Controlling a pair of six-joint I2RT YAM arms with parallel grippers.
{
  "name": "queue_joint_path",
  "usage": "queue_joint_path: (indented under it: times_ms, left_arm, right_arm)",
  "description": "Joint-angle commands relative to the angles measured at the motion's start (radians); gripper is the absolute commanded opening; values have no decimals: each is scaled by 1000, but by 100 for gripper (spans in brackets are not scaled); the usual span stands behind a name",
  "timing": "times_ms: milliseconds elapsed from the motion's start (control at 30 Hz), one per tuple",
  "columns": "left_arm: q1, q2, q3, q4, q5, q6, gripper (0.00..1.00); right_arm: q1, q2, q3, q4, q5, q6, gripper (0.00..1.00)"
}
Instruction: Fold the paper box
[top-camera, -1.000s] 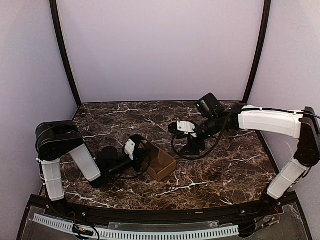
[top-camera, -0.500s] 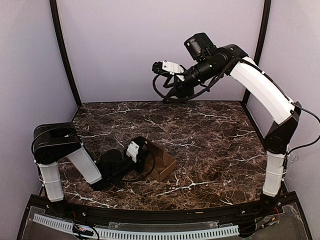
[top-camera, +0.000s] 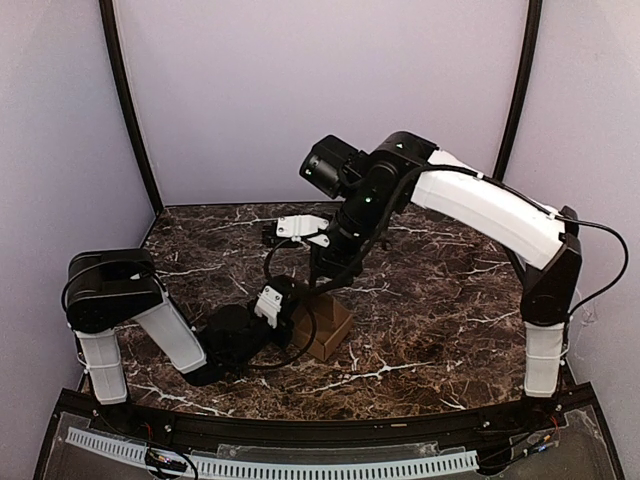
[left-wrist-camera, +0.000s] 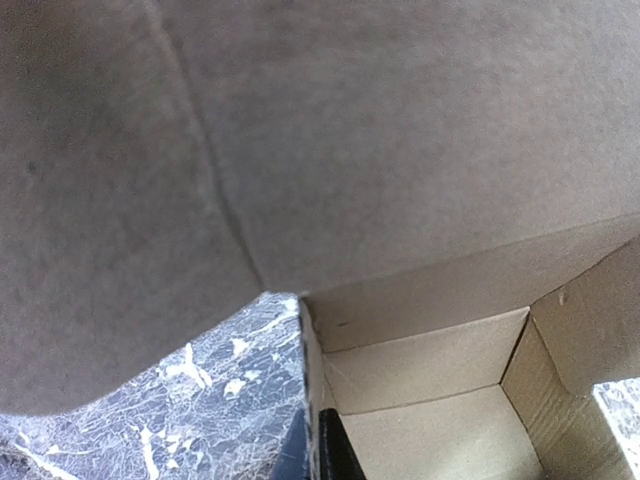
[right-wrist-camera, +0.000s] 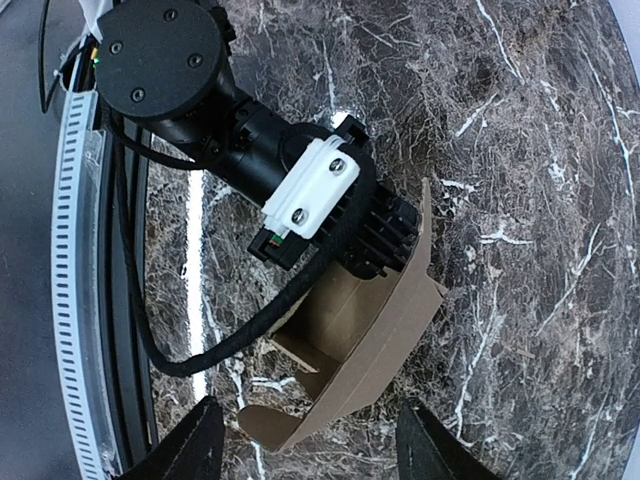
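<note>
Right wrist view: box (right-wrist-camera: 375, 330) lies straight ahead of the parted right fingers (right-wrist-camera: 195, 445); left fingers (left-wrist-camera: 335, 465) pinch its wall.

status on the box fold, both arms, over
Left gripper shut on box wall. Right gripper open, hovering above box. Box open, flaps not folded in. Left arm's cable looped beside it.

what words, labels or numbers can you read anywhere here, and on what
None can be read in any view.
box: plain brown cardboard, no print.
left arm: no label shows.
right arm: no label shows.
</note>
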Motion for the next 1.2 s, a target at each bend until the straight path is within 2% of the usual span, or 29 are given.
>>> queue_joint_path:
  times_ms: [0,200,400,733,833,900,933,1000,1067,1167]
  left_arm:
    - [-17,8,-14,1,-38,13,1]
    - [-24,24,-28,39,-49,12,1]
    - [-26,26,-31,63,-55,14,1]
    - [-29,42,-48,121,-59,2,1]
    - [-33,40,-59,140,-62,-1,1]
    - [-41,32,-73,151,-65,-6,9]
    - [-45,25,-91,159,-72,-9,20]
    - [-64,-8,-124,163,-91,-15,34]
    - [-91,-55,-164,161,-118,-12,43]
    - [-145,-151,-218,135,-148,-8,51]
  right_arm:
    - [44,8,-32,39,146,55,51]
    - [77,21,-57,63,266,67,43]
    - [109,28,-89,68,305,69,37]
    - [155,52,-126,92,408,61,0]
    - [167,54,-145,103,448,52,0]
    - [172,57,-148,105,461,46,0]
    - [173,56,-151,106,470,41,0]
    - [177,56,-160,109,481,34,0]
    - [178,53,-174,114,495,27,0]
    - [179,52,-172,122,512,15,0]
